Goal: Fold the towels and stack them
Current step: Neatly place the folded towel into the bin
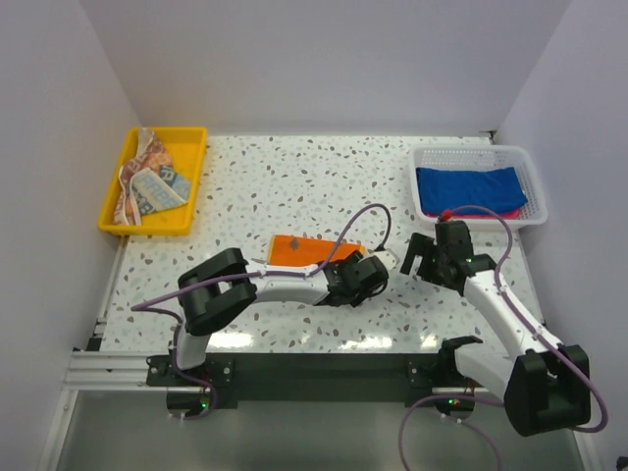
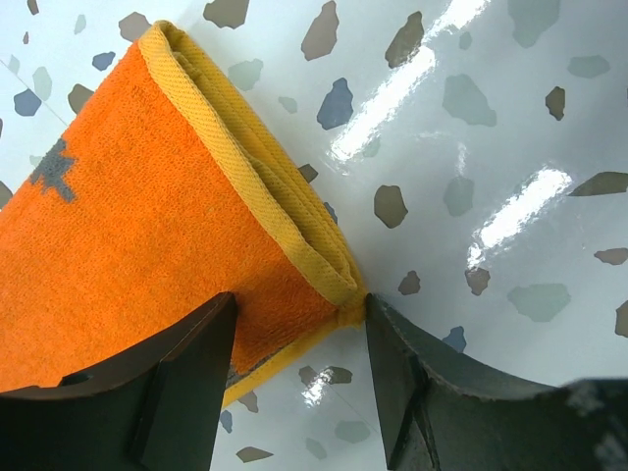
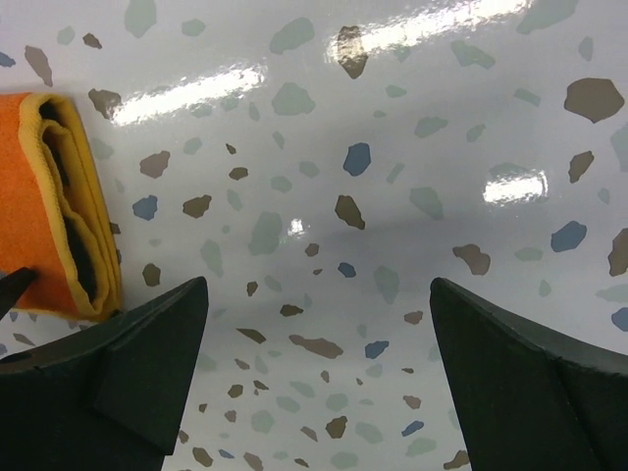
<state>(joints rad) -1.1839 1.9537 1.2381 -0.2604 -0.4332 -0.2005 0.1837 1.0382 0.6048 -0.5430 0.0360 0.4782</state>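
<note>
- Top: the orange towel (image 1: 312,249) lies folded mid-counter (image 1: 294,177). The blue towel (image 1: 469,187) is in the basket (image 1: 461,149), and the printed towel (image 1: 147,182) sits crumpled in the tray (image 1: 177,130), likely unfolded.
- Left wrist: the left hand (image 2: 299,383), fingers apart, straddles the orange towel's corner.
- Right wrist: the right hand (image 3: 319,373) hangs spread over bare counter.

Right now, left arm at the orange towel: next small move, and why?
Probably close the left fingers on the corner of the orange towel. The towel lies folded on the table, its yellow-edged corner sits between the open fingers, and the blue towel lies in the basket, so gripping to carry it there seems next. The right fingers hang open beside it.
</note>
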